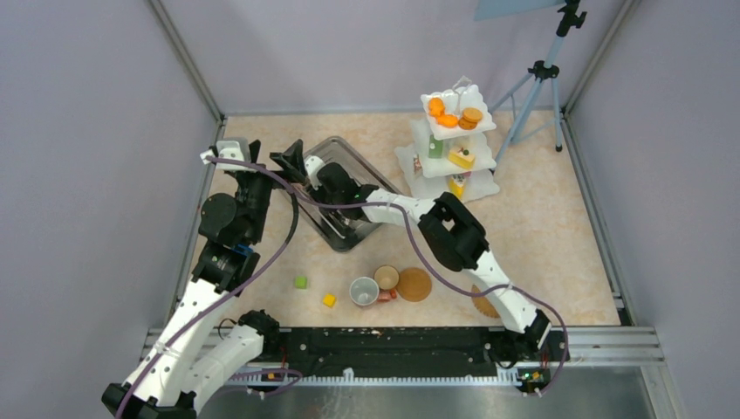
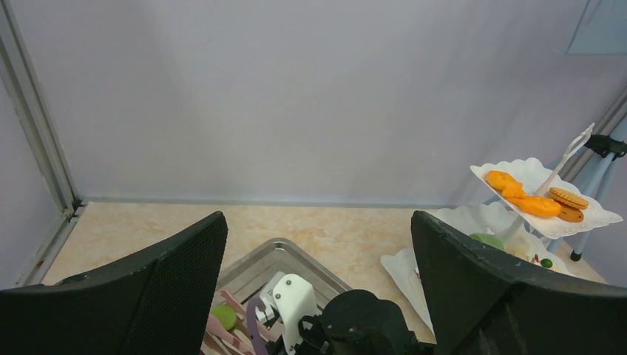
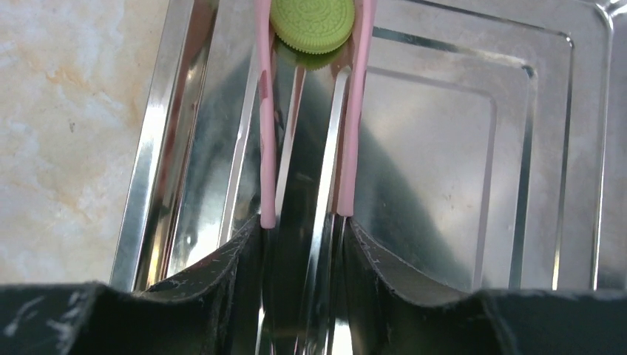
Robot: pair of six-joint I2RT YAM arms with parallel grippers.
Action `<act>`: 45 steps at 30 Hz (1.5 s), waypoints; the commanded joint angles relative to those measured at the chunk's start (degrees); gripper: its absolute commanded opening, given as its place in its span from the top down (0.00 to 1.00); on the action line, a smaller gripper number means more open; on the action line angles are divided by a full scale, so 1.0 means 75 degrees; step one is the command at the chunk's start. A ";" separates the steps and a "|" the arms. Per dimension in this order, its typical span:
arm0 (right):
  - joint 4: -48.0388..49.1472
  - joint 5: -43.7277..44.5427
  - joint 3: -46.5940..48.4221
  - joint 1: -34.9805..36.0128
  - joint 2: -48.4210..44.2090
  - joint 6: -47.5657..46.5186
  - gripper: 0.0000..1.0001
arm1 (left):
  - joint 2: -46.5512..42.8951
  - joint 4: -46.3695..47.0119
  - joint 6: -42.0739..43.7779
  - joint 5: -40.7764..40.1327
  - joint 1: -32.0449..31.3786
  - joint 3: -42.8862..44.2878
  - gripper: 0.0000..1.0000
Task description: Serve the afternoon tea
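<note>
The white three-tier stand (image 1: 454,144) stands at the back right with orange rounds (image 1: 449,113) on its top tier and a yellow cake wedge (image 1: 462,157) lower down. It also shows in the left wrist view (image 2: 543,203). My right gripper (image 1: 325,185) is inside the grey steel tray (image 1: 362,166), shut on the pink tongs (image 3: 268,148). The tongs' tips clasp a green round cookie (image 3: 312,26). My left gripper (image 1: 292,161) is open and empty at the tray's far left corner, its fingers (image 2: 159,281) wide apart. Two cups (image 1: 364,291) (image 1: 387,278) and two woven mats (image 1: 414,284) (image 1: 483,303) lie near the front.
A green cube (image 1: 300,282) and a yellow cube (image 1: 329,299) lie loose at the front left. A tripod (image 1: 537,87) stands behind the stand. Walls close in the table on three sides.
</note>
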 commanded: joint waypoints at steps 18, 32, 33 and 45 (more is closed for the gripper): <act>0.0107 0.0336 -0.2356 -0.0171 -0.4239 0.1973 0.90 | -0.0409 0.0171 0.0084 -0.0580 0.0035 0.0217 0.01; -0.3121 0.1711 -0.4269 -0.0636 -0.9536 0.3148 0.90 | -0.0628 0.0308 0.0121 -0.0703 0.0038 0.0097 0.01; -0.3356 0.1848 -0.4257 -0.0728 -0.9770 0.3165 0.89 | -0.0617 0.0303 0.0117 -0.0691 0.0032 0.0096 0.01; -0.5132 0.2153 -0.3739 -0.2100 -1.0567 0.2809 0.90 | -0.0496 0.0314 0.0035 -0.0461 0.0025 0.0097 0.01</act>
